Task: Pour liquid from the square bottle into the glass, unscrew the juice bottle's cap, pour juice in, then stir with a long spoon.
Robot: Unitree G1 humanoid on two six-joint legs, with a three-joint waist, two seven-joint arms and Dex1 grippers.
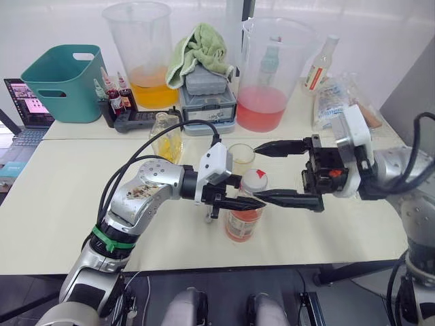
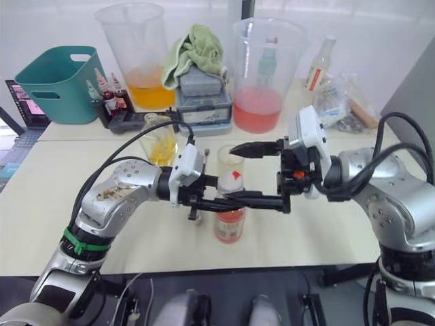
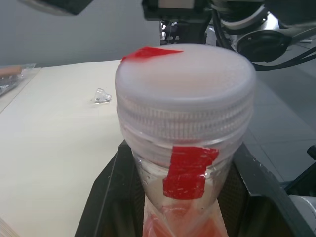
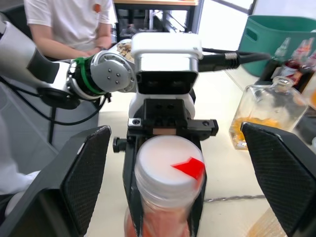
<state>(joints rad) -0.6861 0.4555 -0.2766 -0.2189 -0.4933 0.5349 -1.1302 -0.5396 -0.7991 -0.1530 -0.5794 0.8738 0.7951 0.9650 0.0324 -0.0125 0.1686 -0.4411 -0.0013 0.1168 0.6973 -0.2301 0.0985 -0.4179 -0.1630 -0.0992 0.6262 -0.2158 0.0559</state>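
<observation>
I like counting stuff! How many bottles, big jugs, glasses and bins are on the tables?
Bottles: 4 (juice bottle, square bottle, clear bottle at the back, pale green bottle seen through the pink jug)
Big measuring jugs: 2 (orange liquid, pink liquid)
Glasses: 1 (glass)
Bins: 1 (teal bin)
Total: 8, not counting the tiny dropper bottles.

Count of items on the tables:

- One juice bottle (image 1: pixel 245 216) with white cap.
- One glass (image 1: pixel 240 159).
- One square bottle (image 1: pixel 167 135).
- Two large plastic pitchers: one with orange liquid (image 1: pixel 141 53), one with pink (image 1: pixel 269 73).
- One teal bin (image 1: pixel 64 83).
- One green cloth (image 1: pixel 199 50).
- One laptop (image 1: pixel 24 112).
- Three small dropper bottles (image 1: pixel 111 94).
</observation>
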